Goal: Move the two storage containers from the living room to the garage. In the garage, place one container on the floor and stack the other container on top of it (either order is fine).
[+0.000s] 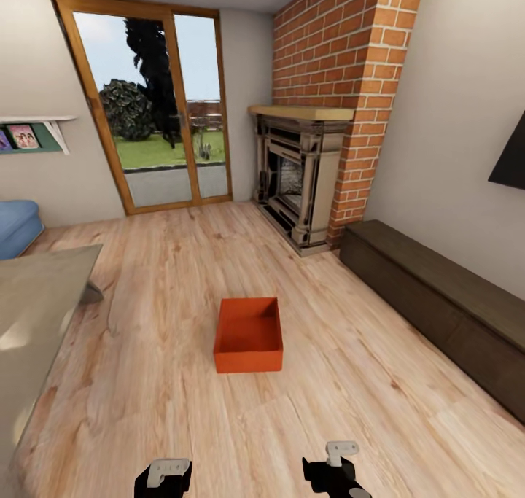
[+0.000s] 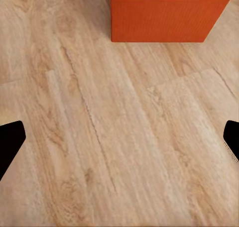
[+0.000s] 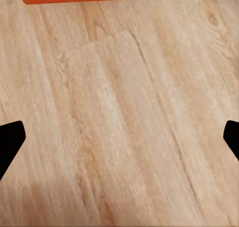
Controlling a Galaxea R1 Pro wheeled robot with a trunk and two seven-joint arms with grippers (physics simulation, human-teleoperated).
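Both tools, left [image 1: 164,476] and right [image 1: 337,475], gape empty at bottom frame; container [image 1: 249,335] mid-frame sits apart, so thin walls may slip from a shallow pinch.

You have one orange-red storage container [image 1: 249,335] in sight: a rectangular open-top bin with thin straight walls, sitting upright and empty on the living room's light wood-plank floor [image 1: 168,279], out in the open middle, well clear of the brick fireplace [image 1: 306,177].
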